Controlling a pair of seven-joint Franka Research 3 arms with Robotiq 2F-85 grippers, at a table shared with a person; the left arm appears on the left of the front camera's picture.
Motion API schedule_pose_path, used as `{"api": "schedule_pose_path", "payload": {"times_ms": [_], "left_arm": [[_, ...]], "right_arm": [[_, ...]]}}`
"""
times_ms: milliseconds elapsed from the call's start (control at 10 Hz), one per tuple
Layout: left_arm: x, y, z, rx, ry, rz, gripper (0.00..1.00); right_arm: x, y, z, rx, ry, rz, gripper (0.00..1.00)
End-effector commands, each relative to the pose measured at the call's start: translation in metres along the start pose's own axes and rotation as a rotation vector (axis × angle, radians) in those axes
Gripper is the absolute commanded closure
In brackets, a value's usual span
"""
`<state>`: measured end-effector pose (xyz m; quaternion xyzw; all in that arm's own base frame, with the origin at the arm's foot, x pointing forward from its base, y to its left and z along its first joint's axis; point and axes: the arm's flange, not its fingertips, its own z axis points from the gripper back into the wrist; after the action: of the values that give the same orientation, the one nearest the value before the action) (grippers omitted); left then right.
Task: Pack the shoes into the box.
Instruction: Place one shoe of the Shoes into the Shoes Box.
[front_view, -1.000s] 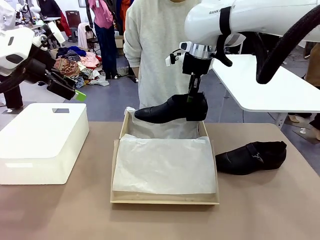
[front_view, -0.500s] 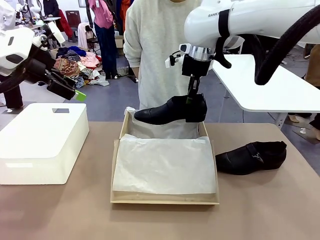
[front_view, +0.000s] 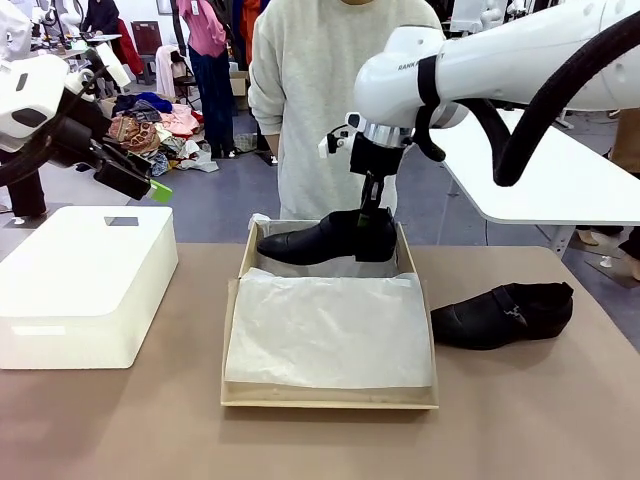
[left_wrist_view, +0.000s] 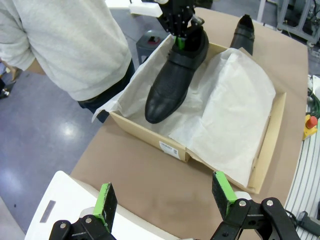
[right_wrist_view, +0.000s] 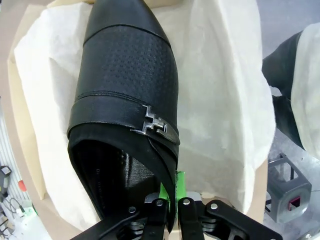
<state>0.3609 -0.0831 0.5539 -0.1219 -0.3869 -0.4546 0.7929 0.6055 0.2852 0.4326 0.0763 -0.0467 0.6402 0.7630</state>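
Shoe (front_view: 320, 240), centre frame, long axis crosswise with toe toward picture left, hangs low at the box's (front_view: 330, 400) far end, heel rim clamped by right gripper (front_view: 370, 218); left gripper (left_wrist_view: 164, 195), jaws apart, sits well off at the front view's upper left.

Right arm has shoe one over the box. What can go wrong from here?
1. The right end effector pinches only the heel collar of the held shoe; it may tilt or slip.
2. Its toe sits near the box end wall and could land on the rim.
3. Loose tissue paper might bunch underneath.
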Motion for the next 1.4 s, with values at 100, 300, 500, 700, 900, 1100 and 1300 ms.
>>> {"api": "schedule_pose_path", "payload": {"times_ms": [100,300,500,700,900,1100,1300], "left_arm": [[-0.002,0.000,0.000,-0.012,-0.014,-0.007,0.00],[-0.002,0.000,0.000,-0.012,-0.014,-0.007,0.00],[-0.002,0.000,0.000,-0.012,-0.014,-0.007,0.00],[-0.002,0.000,0.000,-0.012,-0.014,-0.007,0.00],[-0.002,0.000,0.000,-0.012,-0.014,-0.007,0.00],[-0.002,0.000,0.000,-0.012,-0.014,-0.007,0.00],[-0.002,0.000,0.000,-0.012,-0.014,-0.007,0.00]], "right_arm": [[-0.006,0.008,-0.011,-0.020,-0.001,0.027,1.00],[-0.008,0.007,-0.025,-0.034,0.004,0.057,1.00],[-0.009,0.002,-0.039,-0.036,0.007,0.081,1.00],[-0.011,-0.003,-0.050,-0.038,0.015,0.078,1.00],[-0.014,-0.005,-0.060,-0.031,0.017,0.072,1.00],[-0.015,-0.006,-0.068,-0.018,0.023,0.065,1.00],[-0.015,-0.006,-0.072,-0.006,0.022,0.065,0.93]]}}
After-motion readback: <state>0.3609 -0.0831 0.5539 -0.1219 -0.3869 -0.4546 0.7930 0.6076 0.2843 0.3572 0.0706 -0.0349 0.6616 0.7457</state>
